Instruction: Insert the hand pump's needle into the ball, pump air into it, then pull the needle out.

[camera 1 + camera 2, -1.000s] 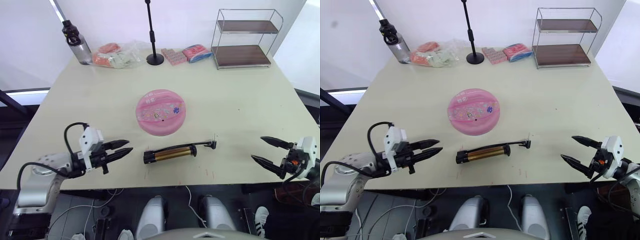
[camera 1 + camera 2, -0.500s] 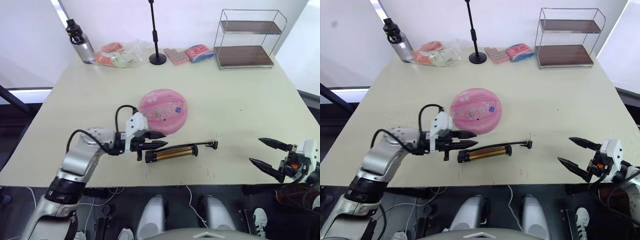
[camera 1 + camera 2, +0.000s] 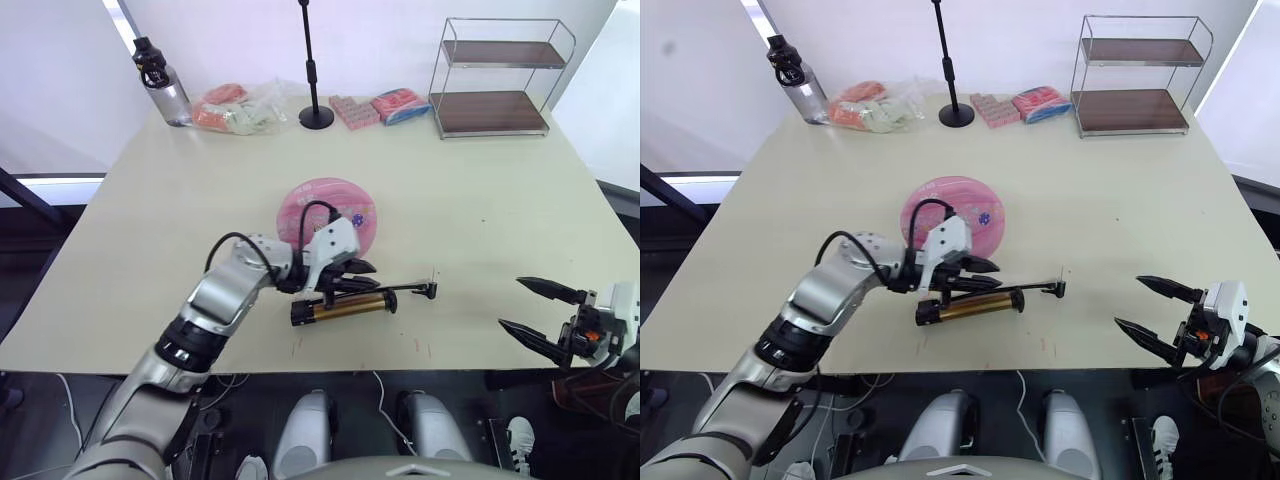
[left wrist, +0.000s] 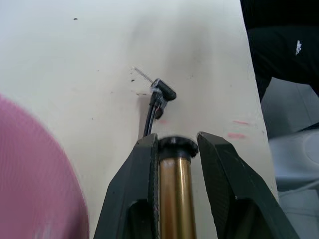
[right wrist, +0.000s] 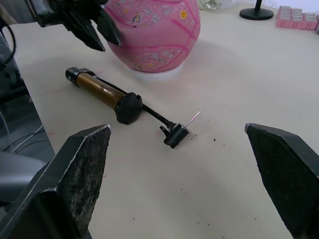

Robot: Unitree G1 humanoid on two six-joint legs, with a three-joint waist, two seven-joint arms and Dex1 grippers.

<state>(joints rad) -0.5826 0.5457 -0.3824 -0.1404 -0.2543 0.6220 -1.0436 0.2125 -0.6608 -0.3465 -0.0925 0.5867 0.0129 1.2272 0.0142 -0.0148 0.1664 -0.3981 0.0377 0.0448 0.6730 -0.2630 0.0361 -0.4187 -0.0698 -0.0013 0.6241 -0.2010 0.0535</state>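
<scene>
The pink ball [image 3: 330,190] rests in the middle of the table, stickers facing up. In front of it lies the gold hand pump [image 3: 350,305], its thin hose running right to a black fitting with the needle [image 5: 195,118] sticking up from it. My left gripper [image 3: 372,277] hovers over the pump between it and the ball. In the left wrist view its open fingers [image 4: 134,184] straddle the gold cylinder near its black cap, without clamping it. My right gripper [image 3: 510,303] stands open and holds nothing at the table's front right edge, well clear of the needle.
Along the back edge stand a bottle [image 3: 160,85], a bag of packets [image 3: 240,108], a black pole stand [image 3: 316,118], pink packs [image 3: 350,108] and a wire shelf [image 3: 505,75]. The table's front edge [image 3: 440,362] runs just below the pump.
My left arm has swung from the table's front left to the right, and its gripper now straddles the pump. The pump, ball and right gripper have stayed put.
</scene>
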